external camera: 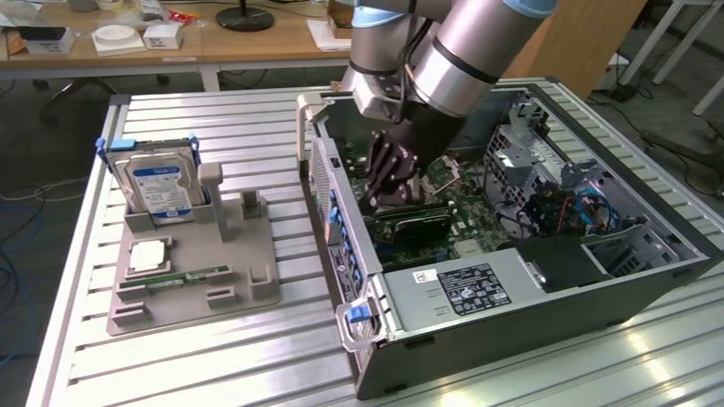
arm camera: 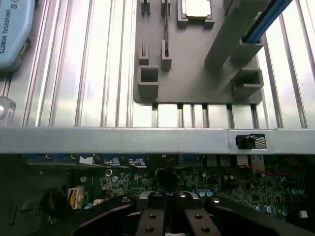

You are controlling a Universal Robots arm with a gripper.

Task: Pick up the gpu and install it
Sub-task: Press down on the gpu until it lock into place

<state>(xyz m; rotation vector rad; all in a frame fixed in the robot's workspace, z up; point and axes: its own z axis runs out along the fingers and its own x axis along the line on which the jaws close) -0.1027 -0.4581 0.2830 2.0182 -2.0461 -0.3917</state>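
I read the thin dark rectangular gpu card (external camera: 409,222) as lying low inside the open black computer case (external camera: 509,288), on the green motherboard (external camera: 453,212), directly under my black claw (external camera: 398,197). The claw's fingers are pressed together, and from the wrist view I cannot tell whether they pinch the card's top edge or merely sit on it. My worry is that the card is not square to its slot: pushing down then could bend it or scrape the board, and the case's near wall leaves the arm little room. Outside the case, on the ribbed metal desk (external camera: 226,365), the grey moulded parts holder (external camera: 192,280) carries a boxy silver hard drive with a blue-white label (external camera: 158,188) standing upright, a slim green memory stick (external camera: 186,275) and a small square chip (external camera: 147,254); its other pockets look bare.
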